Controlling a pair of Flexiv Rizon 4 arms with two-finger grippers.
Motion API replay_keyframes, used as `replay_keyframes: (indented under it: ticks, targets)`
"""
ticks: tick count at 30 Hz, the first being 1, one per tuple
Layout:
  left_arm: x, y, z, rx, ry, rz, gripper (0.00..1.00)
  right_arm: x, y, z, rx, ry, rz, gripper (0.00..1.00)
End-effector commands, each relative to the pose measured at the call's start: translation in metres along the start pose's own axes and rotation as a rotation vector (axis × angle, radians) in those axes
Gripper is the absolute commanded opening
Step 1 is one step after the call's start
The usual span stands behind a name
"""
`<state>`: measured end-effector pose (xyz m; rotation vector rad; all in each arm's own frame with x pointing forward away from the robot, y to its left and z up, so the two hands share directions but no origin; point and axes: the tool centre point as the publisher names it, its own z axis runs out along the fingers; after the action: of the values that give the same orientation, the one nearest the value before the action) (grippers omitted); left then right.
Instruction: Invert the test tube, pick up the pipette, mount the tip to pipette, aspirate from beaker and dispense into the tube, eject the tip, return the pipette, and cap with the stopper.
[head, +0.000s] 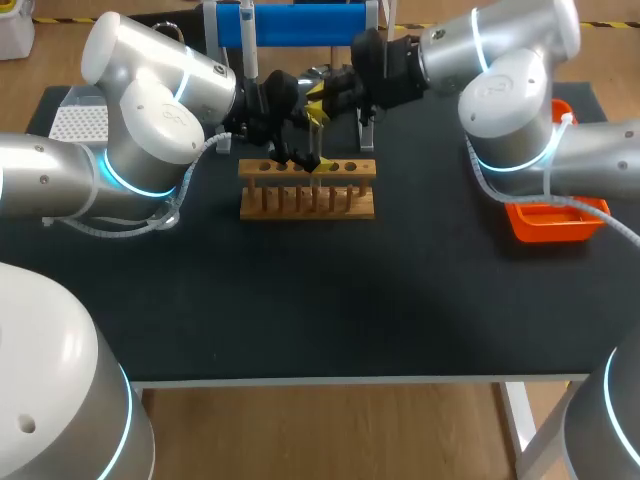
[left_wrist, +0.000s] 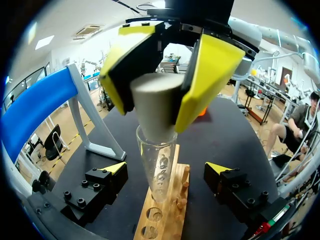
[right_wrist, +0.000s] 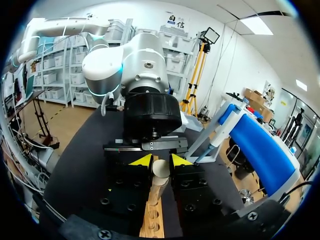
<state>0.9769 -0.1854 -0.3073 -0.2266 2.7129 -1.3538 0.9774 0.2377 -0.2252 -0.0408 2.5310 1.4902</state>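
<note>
Seating beige conical stopper (left_wrist: 152, 105) into clear test tube (left_wrist: 157, 165): right gripper (right_wrist: 161, 162) clenched on it, left gripper (left_wrist: 166, 167) released. Press straight, gently.

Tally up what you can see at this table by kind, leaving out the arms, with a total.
test tube: 1
stopper: 1
wooden rack: 1
pipette: 1
blue stand: 1
tip box: 1
orange tray: 1
Total: 7
</note>
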Motion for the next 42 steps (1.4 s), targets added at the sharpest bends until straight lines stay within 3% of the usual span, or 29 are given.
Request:
replay_keyframes:
  ticks: [1, 26, 28, 30, 32, 33, 42]
  targets:
    - [0.0, 0.0, 0.0, 0.0, 0.001, 0.0, 1.0, 0.0, 0.0, 0.002, 0.004, 0.002, -0.001, 0.0]
    - [0.0, 0.0, 0.0, 0.0, 0.001, 0.0, 1.0, 0.006, -0.014, 0.005, 0.022, 0.008, 0.018, 0.0]
    - [0.0, 0.0, 0.0, 0.0, 0.001, 0.0, 1.0, 0.006, -0.015, 0.005, 0.024, 0.008, 0.021, 0.29]
    - [0.0, 0.0, 0.0, 0.0, 0.001, 0.0, 1.0, 0.006, -0.015, 0.005, 0.024, 0.007, 0.023, 0.48]
    - [0.0, 0.0, 0.0, 0.0, 0.001, 0.0, 1.0, 0.006, -0.015, 0.004, 0.017, 0.006, 0.028, 0.91]
    - [0.0, 0.0, 0.0, 0.0, 0.001, 0.0, 1.0, 0.006, -0.015, 0.003, 0.016, 0.005, 0.029, 1.0]
    - [0.0, 0.0, 0.0, 0.0, 0.001, 0.0, 1.0, 0.003, -0.018, -0.012, -0.049, -0.002, 0.044, 1.0]
